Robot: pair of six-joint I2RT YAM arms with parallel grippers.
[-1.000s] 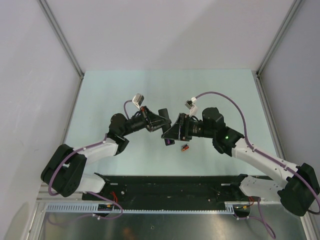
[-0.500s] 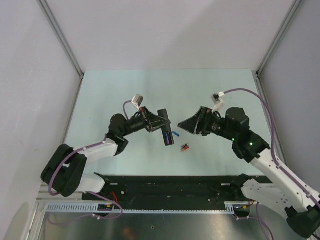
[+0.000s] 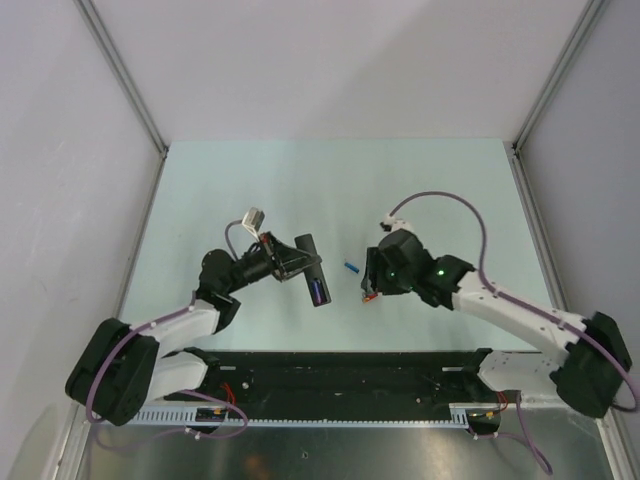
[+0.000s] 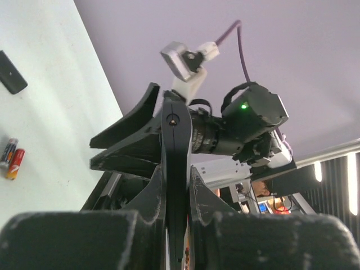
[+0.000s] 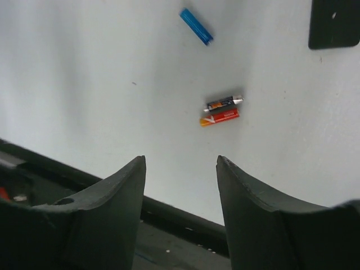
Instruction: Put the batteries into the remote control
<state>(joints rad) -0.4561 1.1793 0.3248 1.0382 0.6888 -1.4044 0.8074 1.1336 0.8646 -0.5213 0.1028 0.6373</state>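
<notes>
My left gripper [image 3: 298, 266] is shut on the black remote control [image 3: 312, 272] and holds it above the table; a blue-purple patch shows near the remote's lower end. In the left wrist view the remote [image 4: 176, 146] stands edge-on between the fingers. My right gripper [image 3: 370, 280] is open and low over the table. In the right wrist view its jaws [image 5: 180, 160] stand wide apart, just short of a red-orange battery [image 5: 220, 117] lying against a dark battery with a pale tip [image 5: 224, 102]. A blue battery [image 5: 196, 26] lies farther off, and it also shows in the top view [image 3: 351, 268].
A flat black plastic piece [image 5: 333, 22] lies on the table beyond the batteries; it also shows in the left wrist view [image 4: 11, 72]. The black base rail [image 3: 340, 365] runs along the table's near edge. Grey walls close in the left, back and right sides.
My right gripper left the remote, swung out to the right, then came back down over the batteries. My left gripper moved left and nearer with the remote. The blue battery is now uncovered.
</notes>
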